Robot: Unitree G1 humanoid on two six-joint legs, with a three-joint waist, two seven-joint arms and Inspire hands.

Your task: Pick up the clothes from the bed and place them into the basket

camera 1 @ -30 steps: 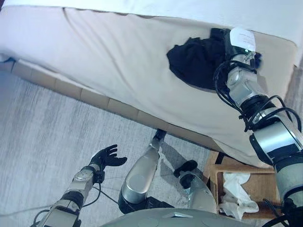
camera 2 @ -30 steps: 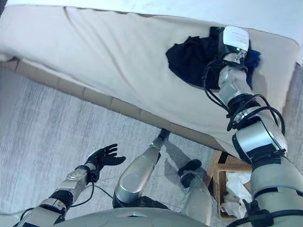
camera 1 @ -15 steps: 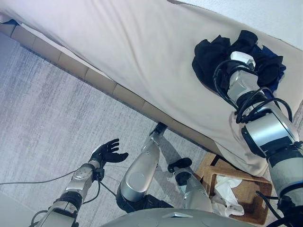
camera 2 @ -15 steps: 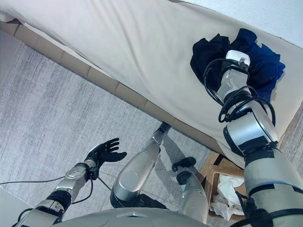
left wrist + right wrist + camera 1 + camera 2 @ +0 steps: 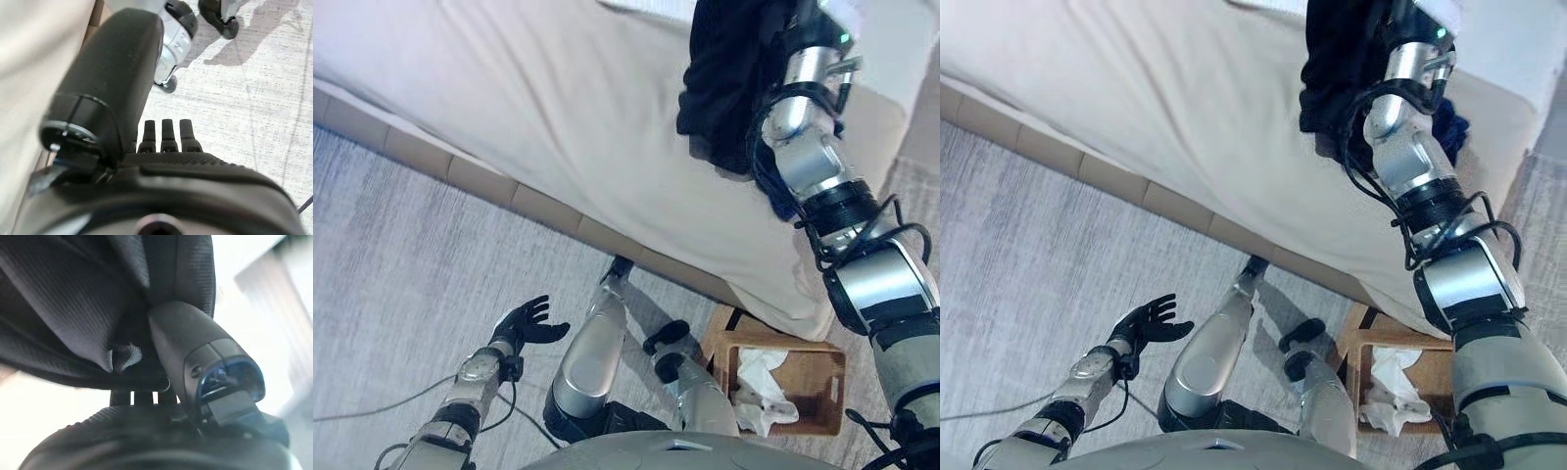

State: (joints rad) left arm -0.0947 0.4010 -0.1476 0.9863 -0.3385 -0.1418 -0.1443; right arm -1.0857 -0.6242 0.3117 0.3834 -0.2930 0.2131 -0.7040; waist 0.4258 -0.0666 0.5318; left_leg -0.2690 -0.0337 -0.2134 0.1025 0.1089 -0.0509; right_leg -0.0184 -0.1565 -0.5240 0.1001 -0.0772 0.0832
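A black garment (image 5: 724, 88) hangs in the air above the beige bed (image 5: 558, 117), bunched and drooping from the top of the eye views. In the right wrist view my right hand (image 5: 190, 347) is shut on it, the thumb pressed into the black cloth (image 5: 73, 298) and the fingers buried in its folds. A dark blue cloth (image 5: 1451, 129) lies on the bed behind my right forearm, mostly hidden. The wooden basket (image 5: 824, 360) stands on the floor at the bed's corner, with white cloth (image 5: 759, 387) inside. My left hand (image 5: 530, 323) hovers open over the carpet, holding nothing.
The bed's wooden base (image 5: 489, 181) runs diagonally across the grey carpet (image 5: 401, 274). The basket sits tight against the overhanging sheet, just right of my legs. A thin grey cord (image 5: 372, 406) lies on the carpet at lower left.
My right hand has lifted the black garment off the bed; it now hangs clear of the sheet while the blue cloth stays down. The camera has shifted. The left hand is unchanged.
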